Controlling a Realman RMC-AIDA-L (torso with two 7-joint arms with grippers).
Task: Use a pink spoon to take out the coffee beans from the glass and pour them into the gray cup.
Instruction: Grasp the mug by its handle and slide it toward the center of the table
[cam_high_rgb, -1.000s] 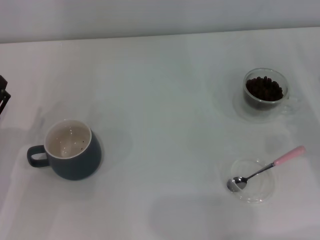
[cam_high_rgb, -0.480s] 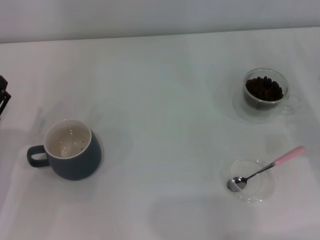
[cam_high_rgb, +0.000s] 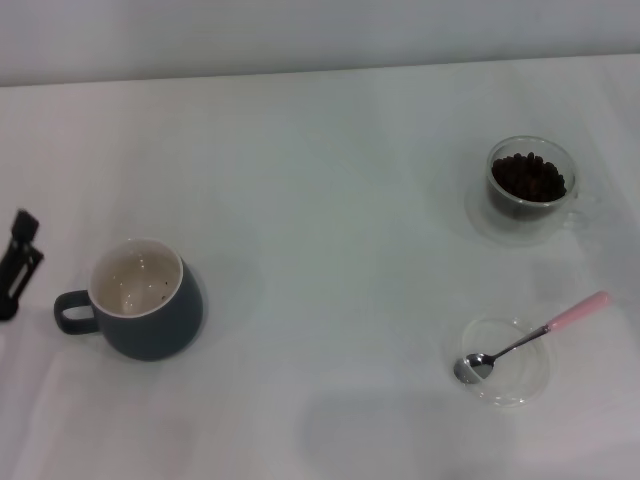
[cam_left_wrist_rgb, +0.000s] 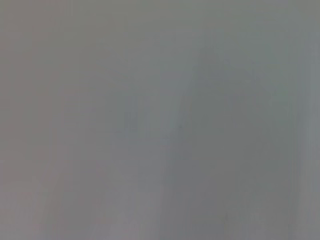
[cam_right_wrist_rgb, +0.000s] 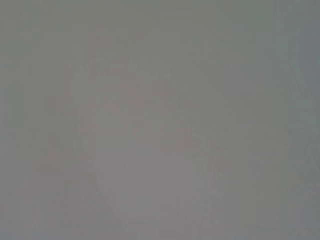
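Shiny metal spoon (cam_high_rgb: 520, 343), clear glass (cam_high_rgb: 530, 186), matt tabletop (cam_high_rgb: 330, 200).

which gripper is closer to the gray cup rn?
Left. The left gripper is at the table's left edge, just beside the gray cup handle. The right gripper is not in view.

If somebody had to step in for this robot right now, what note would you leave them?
Left gripper: at the table's left edge beside the gray cup, holding nothing.
Right gripper: out of view.
Pink spoon: untouched, bowl resting in a clear saucer at front right.
Coffee beans: all in the glass, back right.
Done: nothing; the cup holds no beans.
Left: pick up spoon, scoop, pour.
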